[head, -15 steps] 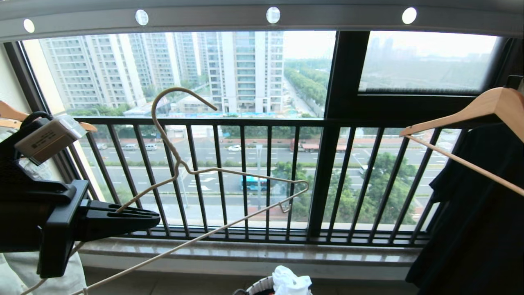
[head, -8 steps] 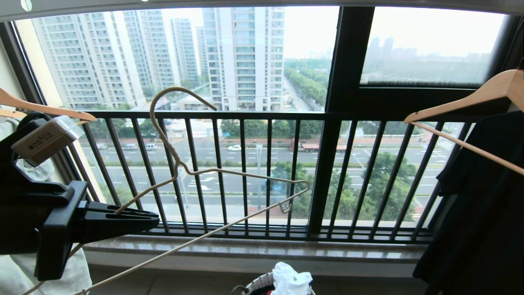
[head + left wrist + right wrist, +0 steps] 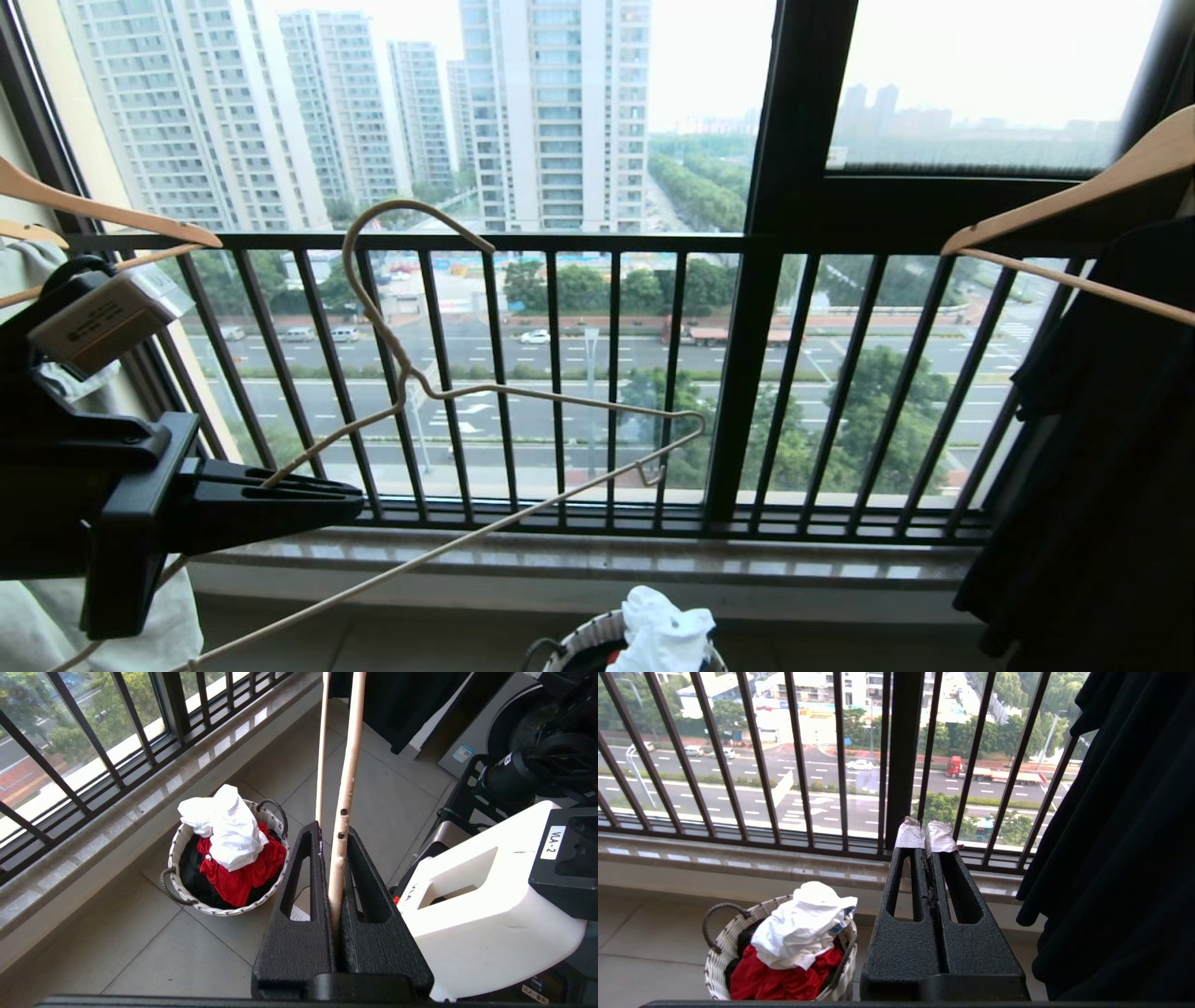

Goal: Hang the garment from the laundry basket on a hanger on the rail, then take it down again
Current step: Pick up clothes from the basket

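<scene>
My left gripper (image 3: 332,858) clamped on hanger (image 3: 485,392); right gripper (image 3: 927,835) shut, empty, nearer garment (image 3: 803,924) below in laundry basket (image 3: 717,952).

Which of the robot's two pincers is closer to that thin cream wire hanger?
Left. The left pincer is shut on the thin cream wire hanger, gripping its wire. The right pincer is shut on nothing, with no hanger near it.

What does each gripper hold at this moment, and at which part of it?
The left gripper is shut on the hanger, gripping the wire of its sloping shoulder about midway along. The right gripper is shut and holds nothing.
</scene>
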`<state>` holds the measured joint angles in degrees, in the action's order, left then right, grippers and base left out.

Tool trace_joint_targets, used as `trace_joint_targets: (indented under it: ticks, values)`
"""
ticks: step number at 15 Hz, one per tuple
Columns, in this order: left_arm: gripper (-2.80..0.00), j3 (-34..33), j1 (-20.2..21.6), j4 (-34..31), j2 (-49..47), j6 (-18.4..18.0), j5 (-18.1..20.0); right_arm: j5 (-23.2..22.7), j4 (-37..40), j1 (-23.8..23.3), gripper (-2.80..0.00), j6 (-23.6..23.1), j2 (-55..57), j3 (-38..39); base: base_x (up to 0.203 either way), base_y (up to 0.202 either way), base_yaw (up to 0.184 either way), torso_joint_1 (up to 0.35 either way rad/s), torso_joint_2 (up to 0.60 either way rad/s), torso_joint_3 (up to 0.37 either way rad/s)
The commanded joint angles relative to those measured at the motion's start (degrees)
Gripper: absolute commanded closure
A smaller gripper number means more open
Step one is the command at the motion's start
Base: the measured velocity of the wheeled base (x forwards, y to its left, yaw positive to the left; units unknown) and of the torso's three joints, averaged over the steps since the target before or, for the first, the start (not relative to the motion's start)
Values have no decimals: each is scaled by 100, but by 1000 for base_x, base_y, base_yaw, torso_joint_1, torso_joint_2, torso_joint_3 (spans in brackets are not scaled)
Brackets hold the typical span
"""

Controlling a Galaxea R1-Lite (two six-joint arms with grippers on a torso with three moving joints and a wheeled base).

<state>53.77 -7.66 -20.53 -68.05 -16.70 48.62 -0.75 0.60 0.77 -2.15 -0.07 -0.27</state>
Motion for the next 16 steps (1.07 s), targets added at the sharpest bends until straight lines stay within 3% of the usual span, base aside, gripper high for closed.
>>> trace_joint_targets:
  ticks: [1, 16]
  values:
    - [0, 2, 1, -13, 2, -9, 25, -4, 2, 2, 0, -5, 7, 0, 0, 0, 0, -159, 373, 207]
    - [0, -34, -25, -4, 64, -17, 33, -4, 2, 2, 0, -6, 7, 0, 0, 0, 0, -211, 505, 290]
